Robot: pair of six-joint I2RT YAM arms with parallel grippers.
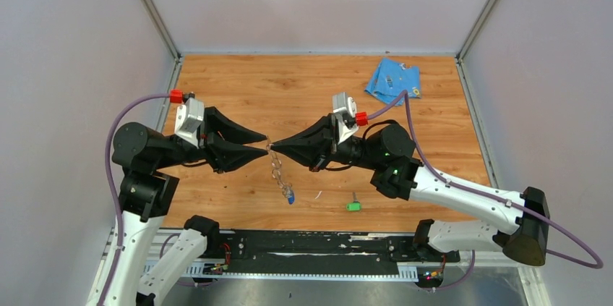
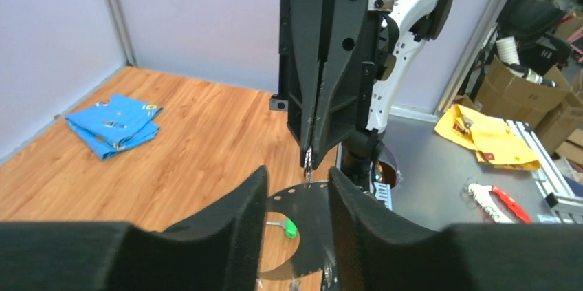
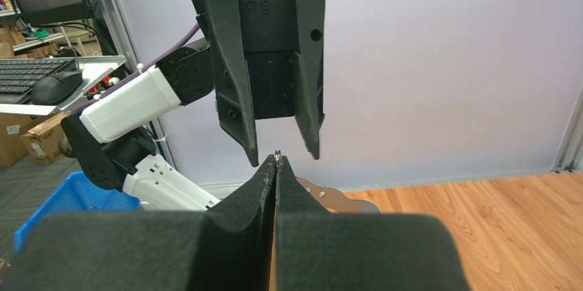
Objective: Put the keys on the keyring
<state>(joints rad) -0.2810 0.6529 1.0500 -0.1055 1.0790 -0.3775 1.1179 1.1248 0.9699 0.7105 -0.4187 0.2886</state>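
My right gripper (image 1: 277, 146) is shut on the top of the keyring (image 1: 278, 172), a thin grey metal band with holes that hangs from its tip in the air. The blue-headed key (image 1: 290, 198) sits at the band's lower end; whether it is threaded on, I cannot tell. The green-headed key (image 1: 353, 205) lies loose on the wood near the front edge. My left gripper (image 1: 266, 142) faces the right one tip to tip, open, one finger on each side of the band's top. In the left wrist view the keyring (image 2: 307, 212) shows between the fingers, the green key (image 2: 291, 227) seen through the loop.
A folded light-blue cloth (image 1: 392, 80) lies at the back right corner of the wooden table. Grey walls close in the left, back and right sides. A black base rail (image 1: 318, 244) runs along the near edge.
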